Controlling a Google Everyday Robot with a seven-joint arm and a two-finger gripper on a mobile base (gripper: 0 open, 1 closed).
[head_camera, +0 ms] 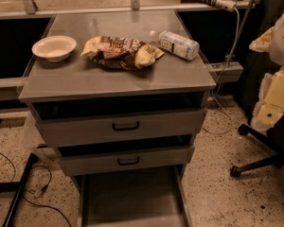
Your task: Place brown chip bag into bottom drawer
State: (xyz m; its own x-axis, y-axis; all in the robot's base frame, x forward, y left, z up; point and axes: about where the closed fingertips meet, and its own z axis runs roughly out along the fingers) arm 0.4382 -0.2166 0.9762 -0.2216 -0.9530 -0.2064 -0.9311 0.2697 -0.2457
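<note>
The brown chip bag (pixel 120 52) lies crumpled on top of the grey cabinet (pixel 118 82), near the middle, between a bowl and a bottle. It is dark brown with pale yellow ends. The bottom drawer (pixel 132 197) is pulled out at the foot of the cabinet; its flat grey floor shows with nothing on it. The open right gripper is in view at the right edge, and nothing touches the bag.
A white bowl (pixel 54 48) sits left of the bag. A clear bottle with a white label (pixel 178 44) lies on its side to the right. Two grey drawers with black handles (pixel 125 126) (pixel 128 161) stand slightly open. A chair with a black wheeled base (pixel 274 103) stands at right. Cables (pixel 19 193) lie on the floor at left.
</note>
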